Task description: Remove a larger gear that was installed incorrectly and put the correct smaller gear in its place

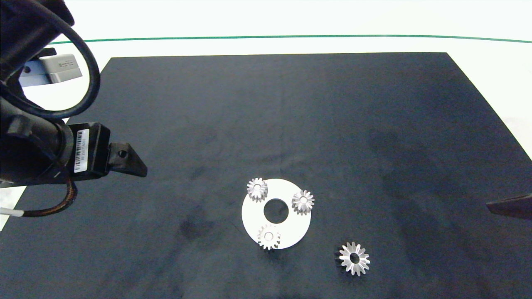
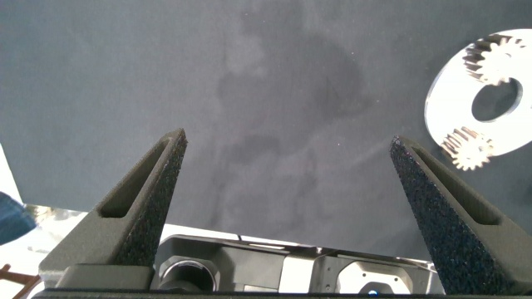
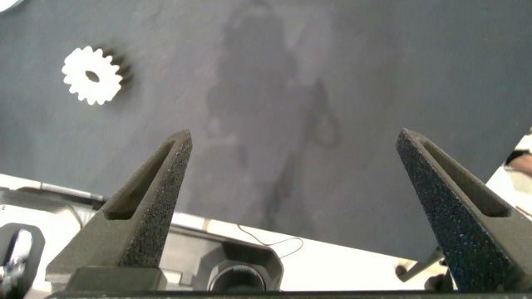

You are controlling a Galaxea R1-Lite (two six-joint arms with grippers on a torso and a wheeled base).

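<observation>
Larger gear [image 1: 354, 259], with long spiky teeth, lies flat on the dark mat [image 1: 291, 116] of the tabletop, apart from the white disc [image 1: 291, 230] and off toward the right arm's side. Three small blunt-toothed gears stand around the disc's centre hole; the smaller gear [image 1: 268, 237] nearest the camera sits at the disc's edge. Left end effector [image 2: 287, 178] hovers over bare mat with fingers spread wide. Right end effector [image 3: 291, 174] is likewise spread, holding nothing, near the mat's edge.
</observation>
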